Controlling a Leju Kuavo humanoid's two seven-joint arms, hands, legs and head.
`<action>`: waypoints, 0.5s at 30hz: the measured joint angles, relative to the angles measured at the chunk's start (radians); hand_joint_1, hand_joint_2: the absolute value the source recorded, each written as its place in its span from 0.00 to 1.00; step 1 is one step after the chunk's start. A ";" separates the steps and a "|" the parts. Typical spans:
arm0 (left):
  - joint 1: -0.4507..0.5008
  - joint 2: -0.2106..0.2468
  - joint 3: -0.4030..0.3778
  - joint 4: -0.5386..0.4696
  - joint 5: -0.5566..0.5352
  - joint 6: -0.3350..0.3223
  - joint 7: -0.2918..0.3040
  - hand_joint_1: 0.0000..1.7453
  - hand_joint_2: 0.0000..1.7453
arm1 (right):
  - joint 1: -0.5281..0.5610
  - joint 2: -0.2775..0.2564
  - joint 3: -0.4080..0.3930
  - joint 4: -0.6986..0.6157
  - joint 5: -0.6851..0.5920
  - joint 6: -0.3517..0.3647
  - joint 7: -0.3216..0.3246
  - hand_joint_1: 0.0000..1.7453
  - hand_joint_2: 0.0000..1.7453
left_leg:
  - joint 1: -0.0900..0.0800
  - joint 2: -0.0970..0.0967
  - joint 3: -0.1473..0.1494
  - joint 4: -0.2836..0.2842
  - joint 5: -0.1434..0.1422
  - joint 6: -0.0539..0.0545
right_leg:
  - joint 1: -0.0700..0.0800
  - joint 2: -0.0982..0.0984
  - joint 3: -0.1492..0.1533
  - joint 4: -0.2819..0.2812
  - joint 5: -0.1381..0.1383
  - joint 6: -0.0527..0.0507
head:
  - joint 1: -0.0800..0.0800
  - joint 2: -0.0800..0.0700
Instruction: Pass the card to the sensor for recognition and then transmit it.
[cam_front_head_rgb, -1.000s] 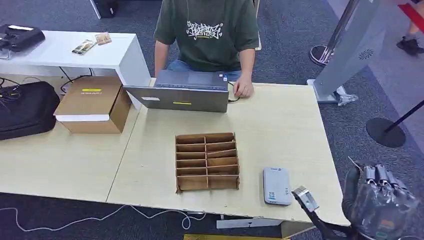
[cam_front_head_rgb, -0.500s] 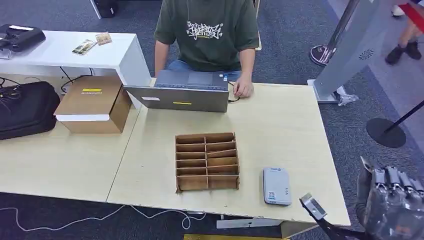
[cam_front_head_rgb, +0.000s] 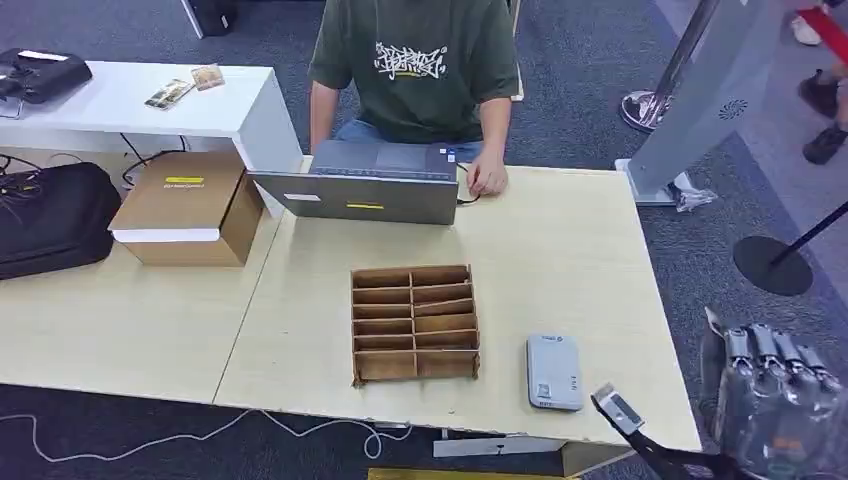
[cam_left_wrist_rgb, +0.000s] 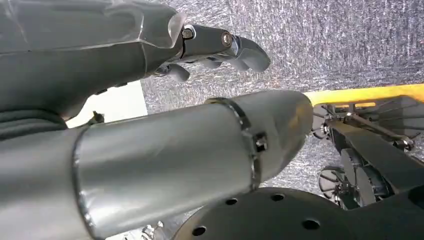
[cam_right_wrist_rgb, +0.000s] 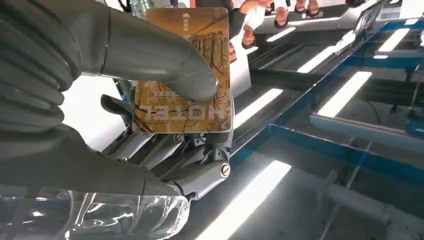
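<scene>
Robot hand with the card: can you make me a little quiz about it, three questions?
1. True or false: the right hand holds a card marked HOTEL.
2. What lies on the table between the wooden divider box and the right hand: A) the grey sensor, B) a cup?
3. Fill in: behind the laptop sits a ___.

Key: 1 true; 2 A; 3 person.
</scene>
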 joint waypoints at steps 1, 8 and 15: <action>-0.002 0.001 0.000 0.000 -0.001 0.000 0.000 0.00 0.00 | -0.015 -0.001 0.000 0.009 0.000 0.000 -0.013 1.00 1.00 | 0.000 0.000 0.001 0.000 0.000 0.000 | 0.000 0.000 0.001 0.000 0.000 0.000 | -0.001 0.000; -0.005 0.008 0.000 0.000 -0.019 0.002 0.002 0.00 0.00 | -0.116 -0.020 0.000 0.076 0.000 0.000 -0.062 1.00 1.00 | 0.000 -0.003 0.001 0.000 0.000 0.000 | 0.000 -0.002 0.002 0.000 0.000 0.000 | 0.000 0.000; -0.006 0.014 0.000 -0.003 -0.058 0.004 0.010 0.00 0.00 | -0.234 -0.039 0.001 0.155 0.000 0.000 -0.064 1.00 1.00 | 0.000 -0.003 0.002 0.000 0.001 0.000 | 0.000 -0.002 0.001 0.000 0.000 0.000 | 0.000 0.000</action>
